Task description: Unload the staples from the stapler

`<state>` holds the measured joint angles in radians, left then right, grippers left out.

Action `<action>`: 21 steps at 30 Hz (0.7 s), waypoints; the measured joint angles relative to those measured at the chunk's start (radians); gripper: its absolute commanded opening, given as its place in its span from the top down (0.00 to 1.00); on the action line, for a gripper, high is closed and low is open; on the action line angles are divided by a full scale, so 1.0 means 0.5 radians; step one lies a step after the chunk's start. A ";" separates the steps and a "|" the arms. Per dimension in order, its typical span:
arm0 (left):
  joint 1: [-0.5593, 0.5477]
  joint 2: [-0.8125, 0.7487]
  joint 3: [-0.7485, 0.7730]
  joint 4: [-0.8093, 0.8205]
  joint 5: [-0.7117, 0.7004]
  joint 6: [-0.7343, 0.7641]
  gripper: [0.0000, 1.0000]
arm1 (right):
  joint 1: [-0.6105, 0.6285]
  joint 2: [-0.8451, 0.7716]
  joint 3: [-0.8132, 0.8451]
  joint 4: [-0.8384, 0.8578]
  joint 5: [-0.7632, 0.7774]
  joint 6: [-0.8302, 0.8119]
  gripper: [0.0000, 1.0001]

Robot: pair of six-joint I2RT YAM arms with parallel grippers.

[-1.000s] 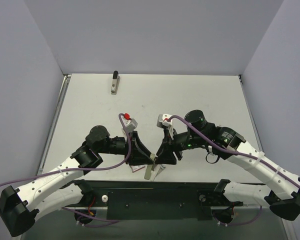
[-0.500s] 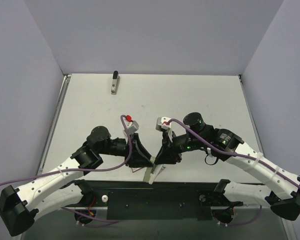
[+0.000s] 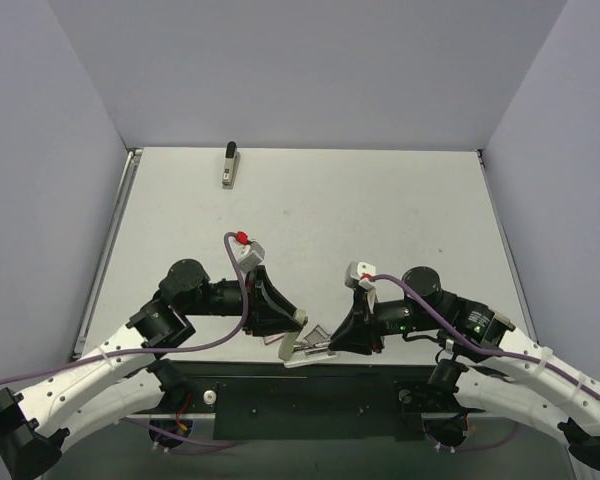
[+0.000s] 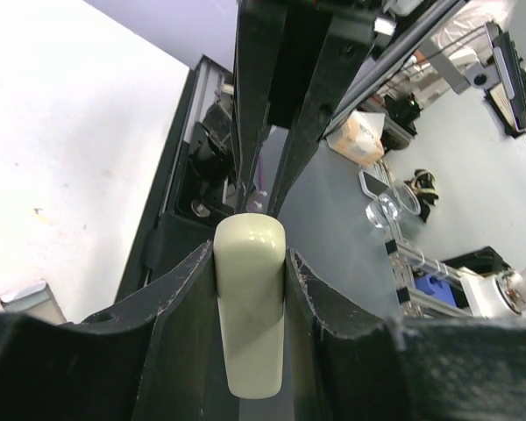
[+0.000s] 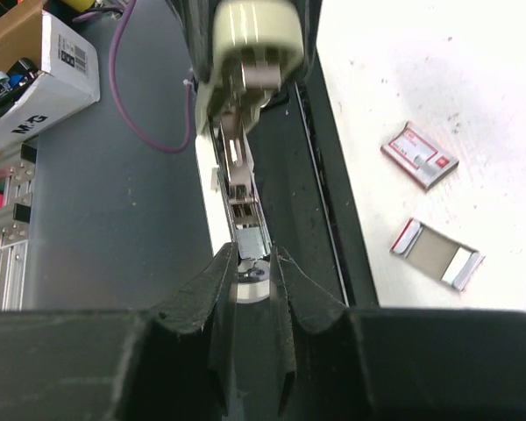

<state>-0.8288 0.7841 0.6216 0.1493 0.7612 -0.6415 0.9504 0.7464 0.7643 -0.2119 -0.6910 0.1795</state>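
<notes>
1. The cream-bodied stapler (image 3: 292, 343) is held just above the near edge of the table (image 3: 380, 210). Its metal rail (image 5: 245, 202) is drawn out to the right.
2. The left arm is folded low and reaches right. The left gripper (image 3: 288, 328), jaws partway open, clamps the cream body.
3. The right arm stretches left. The right gripper (image 3: 345, 338), jaws narrow, seems to pinch the rail's tip, though that spot is dark.
4. A red-and-white box (image 5: 419, 156) and a grey box (image 5: 437, 254) lie on the table nearby.
5. A second ago the grippers nearly met; the right one has since pulled away rightward and sunk nearer the edge.
</notes>
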 measured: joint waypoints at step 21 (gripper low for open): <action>0.008 0.063 0.000 -0.004 -0.214 0.105 1.00 | 0.015 0.026 0.210 -0.141 0.434 0.154 0.59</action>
<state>-0.8246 0.8154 0.6216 0.1474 0.6544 -0.5892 0.9581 0.7593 0.8692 -0.2825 -0.4740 0.2565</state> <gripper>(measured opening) 0.432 0.388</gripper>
